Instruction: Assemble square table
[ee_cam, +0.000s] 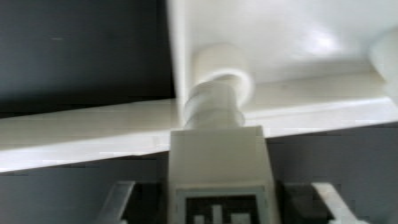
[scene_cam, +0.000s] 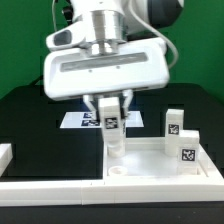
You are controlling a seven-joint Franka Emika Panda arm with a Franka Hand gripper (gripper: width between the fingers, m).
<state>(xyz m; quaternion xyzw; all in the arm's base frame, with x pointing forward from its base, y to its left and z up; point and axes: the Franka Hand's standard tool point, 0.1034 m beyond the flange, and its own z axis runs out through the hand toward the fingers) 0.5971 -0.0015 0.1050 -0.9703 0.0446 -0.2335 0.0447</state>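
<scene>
The square tabletop (scene_cam: 160, 165) lies on the black table toward the exterior view's right, and the gripper (scene_cam: 111, 124) pinches one leg (scene_cam: 112, 132) upright over its near corner socket (ee_cam: 221, 72), apparently not yet seated, though the wrist view is too close to be sure. Two more legs (scene_cam: 173, 123) (scene_cam: 187, 147) already stand at the tabletop's right side. A fourth is not visible, so roughly half the job looks left.

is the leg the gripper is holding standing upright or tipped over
Upright. The leg hangs vertically in the gripper, its lower end above a corner of the tabletop.
</scene>
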